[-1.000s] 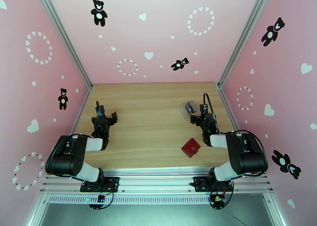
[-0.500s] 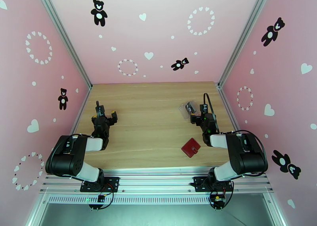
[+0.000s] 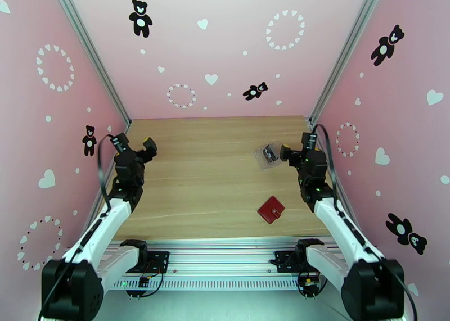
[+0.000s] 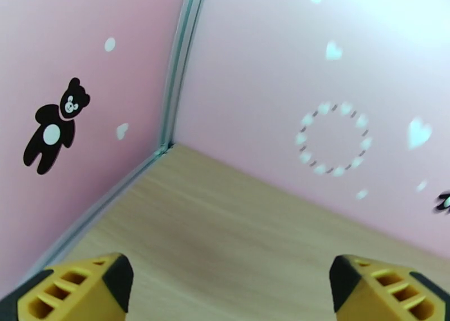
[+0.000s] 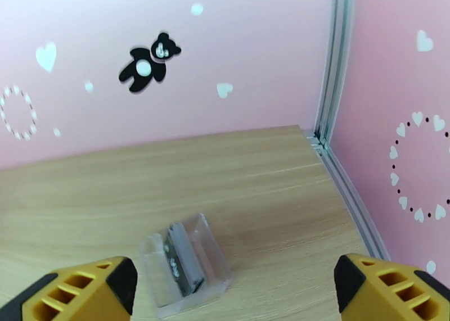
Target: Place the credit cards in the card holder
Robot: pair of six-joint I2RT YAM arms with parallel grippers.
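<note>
The left tool (image 3: 134, 144) is opened wide, and there is nothing between its two yellow and black fingers (image 4: 84, 291). It hangs above the far left part of the light wooden desk (image 3: 214, 170), close to the pink left wall (image 3: 50, 120) with the black bear stickers. Below it the left wrist view gives bare wood up to the corner of the walls.

The right tool (image 3: 297, 148) is also opened wide and holds nothing. It hangs above the far right part of the desk, near the pink right wall (image 3: 388, 120).

Just in front of the right tool, on the wood, lies a small clear plastic case (image 5: 188, 263). The case is apart from both fingers of this tool. The thin, flat, grey to dark credit cards (image 5: 183, 257) are inside this case, packed together on their edges. I cannot tell how many they are.

The small dark red, leather-like folding card holder (image 3: 271, 209) lies flat and closed on the near right part of the desk, turned at an angle. Its snap tab is on top. It is well apart from the case and from both tools.
</note>
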